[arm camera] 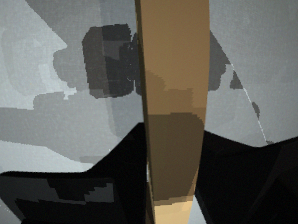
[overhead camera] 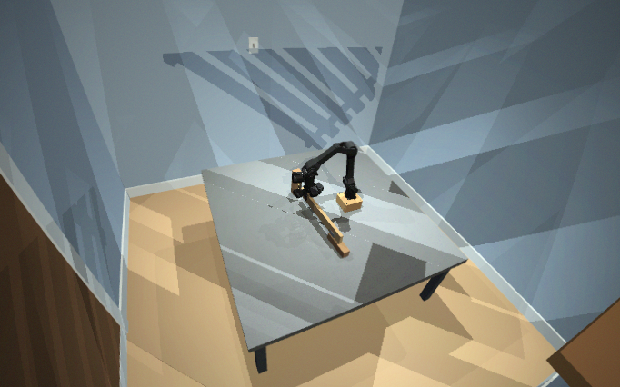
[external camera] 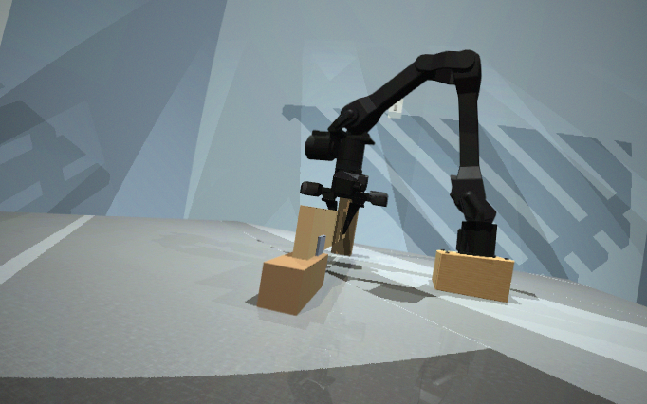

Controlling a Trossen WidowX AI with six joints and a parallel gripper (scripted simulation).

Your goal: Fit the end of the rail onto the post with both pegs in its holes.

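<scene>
top view, left to right: the short wooden post [overhead camera: 295, 186] [external camera: 344, 246] stands upright, partly behind the gripper [overhead camera: 308, 193] [external camera: 341, 216] [arm camera: 173, 165]. next, the bed rail [overhead camera: 325, 218] [external camera: 312, 230] [arm camera: 175, 60]: long, straight, narrow, pale tan wood, standing on edge, running from beneath the gripper to the low footboard block [overhead camera: 339, 247] [external camera: 286, 283], which is a redder brown. gripper nearly closed, fingers shut on the rail near its post end.

edges and room: table [overhead camera: 278, 292] [external camera: 115, 321] [arm camera: 272, 60] edge lies well apart from the rail on the left; open surface on that side. on the right, a gap of table between the rail and the wooden base block [overhead camera: 349, 203] [external camera: 473, 276] under the black arm [overhead camera: 350, 165] [external camera: 469, 120]. little room between gripper and post as seen from above.

view against view: exterior shows a thin grey bracket plate [external camera: 321, 245] beside the rail's far end, on the block; too small to make out from above. wrist shows a dark finger on each side of the rail, and the rail's top edge partly in shadow. pegs and holes hidden in all three; cannot tell whether they meet, nor whether the rail is quite level.
</scene>
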